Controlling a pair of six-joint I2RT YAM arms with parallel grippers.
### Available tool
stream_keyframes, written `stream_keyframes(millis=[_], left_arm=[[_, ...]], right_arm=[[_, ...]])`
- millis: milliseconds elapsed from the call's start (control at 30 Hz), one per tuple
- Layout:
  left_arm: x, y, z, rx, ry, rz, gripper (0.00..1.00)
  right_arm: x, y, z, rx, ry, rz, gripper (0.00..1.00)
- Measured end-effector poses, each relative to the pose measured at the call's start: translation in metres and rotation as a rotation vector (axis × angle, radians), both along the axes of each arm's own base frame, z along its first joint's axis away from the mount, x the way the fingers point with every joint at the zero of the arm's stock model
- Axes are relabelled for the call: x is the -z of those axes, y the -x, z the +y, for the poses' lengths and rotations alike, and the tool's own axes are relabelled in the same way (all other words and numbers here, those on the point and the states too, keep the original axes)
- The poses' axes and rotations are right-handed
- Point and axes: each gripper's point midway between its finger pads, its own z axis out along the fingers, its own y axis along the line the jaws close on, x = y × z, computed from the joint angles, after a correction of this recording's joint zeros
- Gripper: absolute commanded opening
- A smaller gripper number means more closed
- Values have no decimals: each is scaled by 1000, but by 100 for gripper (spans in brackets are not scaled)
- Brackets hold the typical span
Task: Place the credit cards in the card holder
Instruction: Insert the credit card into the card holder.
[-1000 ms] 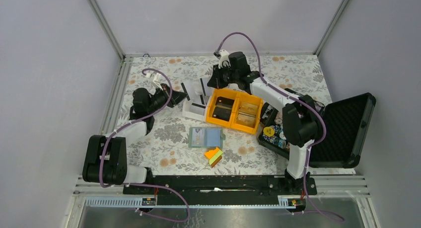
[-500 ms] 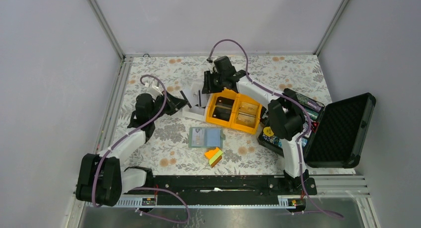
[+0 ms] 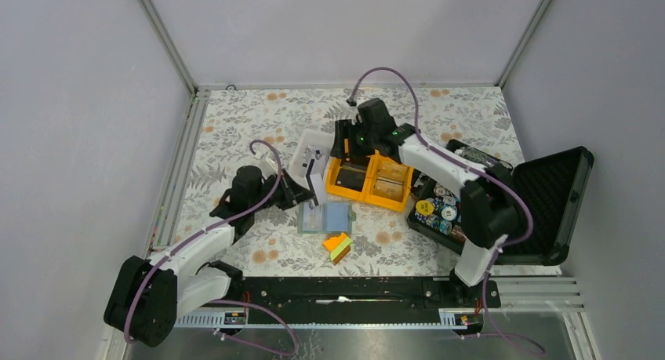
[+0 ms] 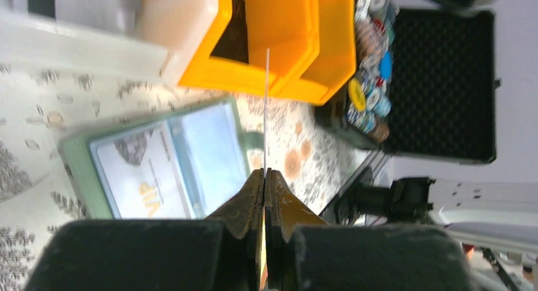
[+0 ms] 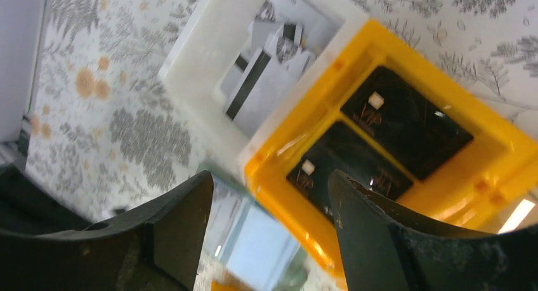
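My left gripper (image 3: 301,195) (image 4: 265,172) is shut on a thin white credit card (image 3: 316,184), which the left wrist view shows edge-on (image 4: 267,107). It hangs just above the left side of the open card holder (image 3: 326,216) (image 4: 158,158), a grey-green wallet with a light-blue panel. My right gripper (image 3: 350,144) (image 5: 269,196) hovers open and empty over the orange bin (image 3: 370,174) (image 5: 380,56). Two black cards (image 5: 406,123) lie in that bin. More white cards (image 5: 269,88) lie in the white tray (image 3: 308,152) (image 5: 203,56).
An orange-yellow-green wedge block (image 3: 338,247) lies just in front of the card holder. At the right stands an open black foam-lined case (image 3: 541,207) (image 4: 438,82) with poker chips (image 3: 437,211) (image 4: 371,82) in its near half.
My left arm has carried the white card from beside the white tray toward me, down to the card holder. My right gripper has opened and shifted toward me over the orange bin.
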Motion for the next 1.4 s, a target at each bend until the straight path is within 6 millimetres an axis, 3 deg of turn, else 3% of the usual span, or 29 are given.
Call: stream_keyframes(millis=[233,433,733,933,1233,1400], left_arm=[[34,35,-6,122,-63,74,0],[62,49,-3,154,-103,166,0],[83,56,3,175,-165,219,0],[96,57,2,188,-174,258,0],[94,53,-2,192,-152,242,0],[91,49,-2,187,-149,235,0]], right_arm=[[-24,62,-27,-44,-111,-49,75],[-1,101,-30,-87,-157,9,75],[38,156,-16,-149,-74,60,74],[61,161,-20,-61,77,11,71],[104,150,-40,76,266,6,65],[113,143,-42,106,321,-10,62]])
